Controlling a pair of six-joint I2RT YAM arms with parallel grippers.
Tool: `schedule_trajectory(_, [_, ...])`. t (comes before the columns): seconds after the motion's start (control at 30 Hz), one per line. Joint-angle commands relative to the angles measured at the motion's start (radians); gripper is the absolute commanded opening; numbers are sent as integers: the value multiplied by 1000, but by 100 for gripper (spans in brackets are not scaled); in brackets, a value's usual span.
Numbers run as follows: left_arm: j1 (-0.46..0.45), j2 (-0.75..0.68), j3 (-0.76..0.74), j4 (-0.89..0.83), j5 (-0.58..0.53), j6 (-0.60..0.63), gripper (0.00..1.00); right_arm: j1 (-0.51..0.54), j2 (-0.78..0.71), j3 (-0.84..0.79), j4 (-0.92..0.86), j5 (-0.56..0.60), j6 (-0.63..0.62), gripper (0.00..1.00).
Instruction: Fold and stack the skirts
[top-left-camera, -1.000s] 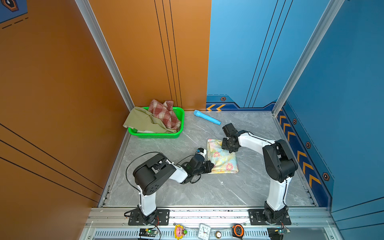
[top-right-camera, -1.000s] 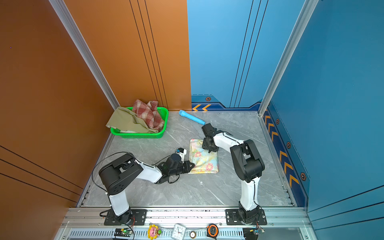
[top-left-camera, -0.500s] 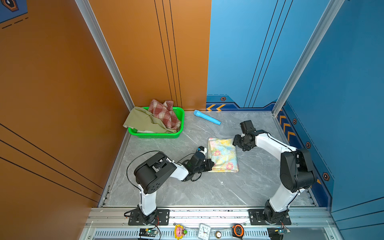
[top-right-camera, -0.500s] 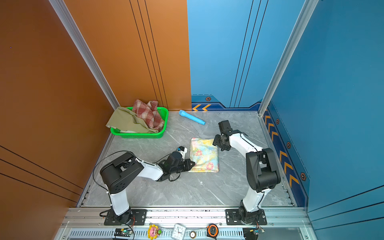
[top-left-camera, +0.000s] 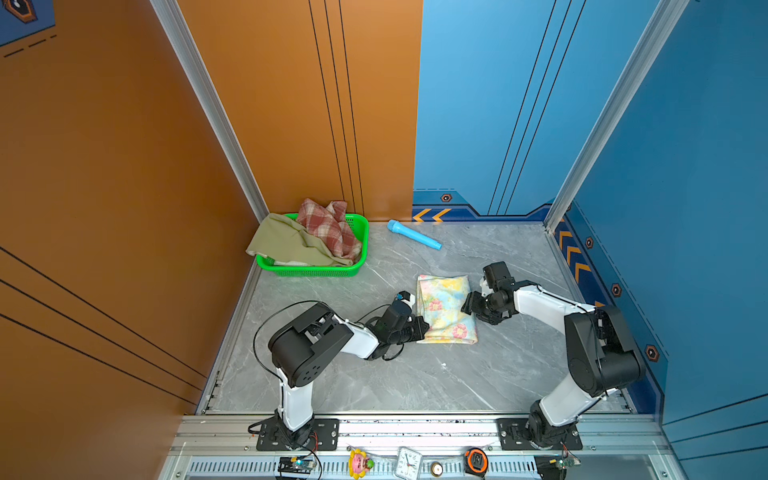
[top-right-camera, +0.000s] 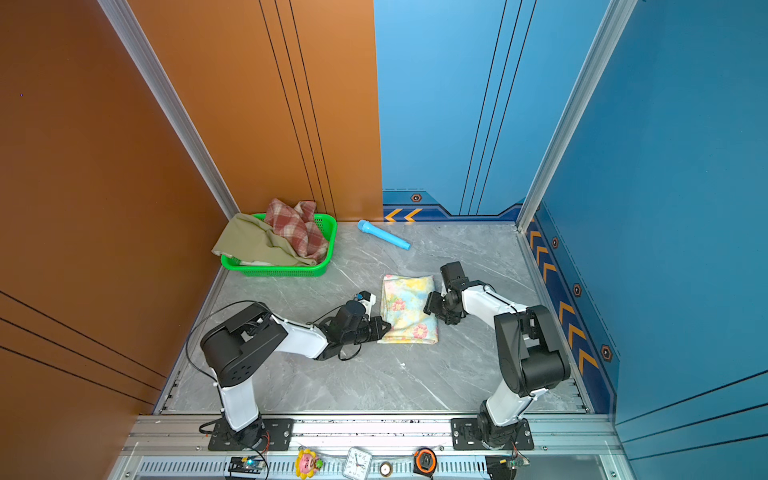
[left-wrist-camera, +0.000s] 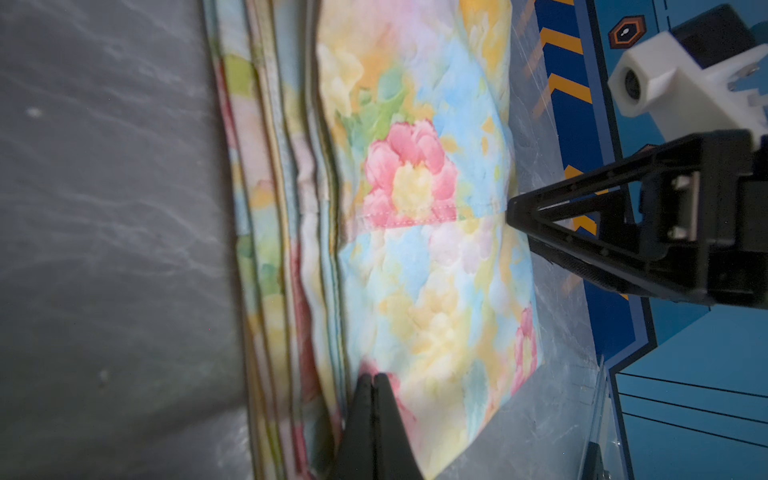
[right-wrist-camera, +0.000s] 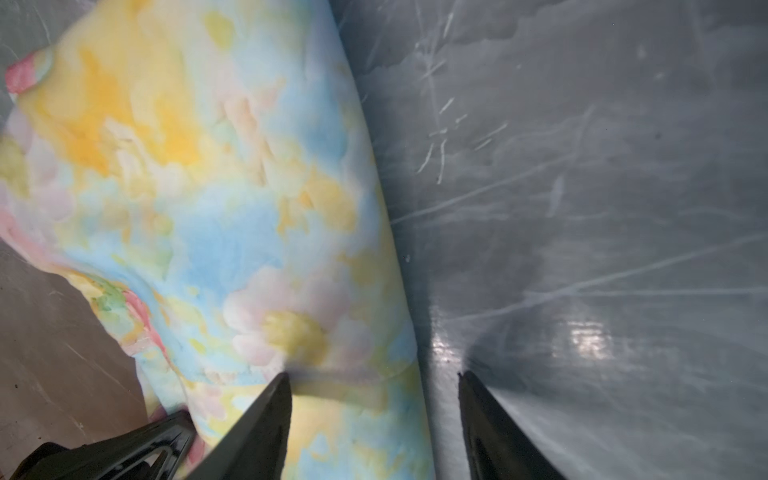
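Note:
The folded pastel floral skirt lies flat in the middle of the grey table. My left gripper is shut at the skirt's near left corner. Its tips rest on the cloth, and I see no cloth between them. My right gripper is open and straddles the skirt's right edge, with one finger over the cloth and the other over bare table. The plaid skirt and the olive skirt lie crumpled in the green basket.
The basket stands in the back left corner against the orange wall, with the olive cloth hanging over its left rim. A light-blue tube lies on the table behind the floral skirt. Walls close in the left, back and right sides.
My right gripper left the floral skirt's far right corner, swung out to the right and came back lower along the right edge, with its jaws wider. The left gripper stayed shut in place.

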Motion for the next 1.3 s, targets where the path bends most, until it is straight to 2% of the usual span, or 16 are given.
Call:
schedule_trajectory(0.0, [13, 26, 0, -103, -10, 22, 0, 0, 0, -42, 69, -49, 23, 64])
schedule_trajectory(0.1, [15, 26, -1, -103, -8, 21, 0, 0, 15, -66, 115, -57, 26, 59])
schedule_trajectory(0.17, [16, 29, 1, -103, -6, 21, 0, 2, 30, -80, 152, -80, 36, 52])
schedule_trajectory(0.2, [16, 31, 2, -104, -7, 21, 0, 3, 35, -87, 172, -93, 43, 45])
schedule_trajectory(0.33, [17, 41, 17, -103, -2, 20, 0, 5, 26, -130, 258, -112, 73, 6])
schedule_trajectory(0.37, [16, 43, 23, -103, 1, 21, 0, 6, 21, -136, 274, -112, 78, 0])
schedule_trajectory(0.5, [24, 48, 64, -123, 20, 34, 0, -4, -1, -127, 282, -97, 93, 0])
schedule_trajectory(0.63, [37, 7, 110, -159, 30, 76, 0, -62, -46, -127, 277, -60, 158, 0])
schedule_trajectory(0.67, [41, -8, 118, -172, 30, 88, 6, -81, -59, -128, 271, -46, 178, 0])
schedule_trajectory(0.77, [58, -54, 137, -214, 47, 122, 45, -149, -92, -127, 258, 1, 232, 0])
schedule_trajectory(0.83, [69, -80, 150, -256, 61, 143, 58, -200, -103, -122, 259, 31, 265, 0])
schedule_trajectory(1.1, [95, -165, 107, -277, 58, 153, 58, -390, -37, -8, 267, 184, 406, 0])
schedule_trajectory(1.27, [109, -190, 74, -277, 52, 144, 55, -444, 77, 87, 312, 318, 589, 0])
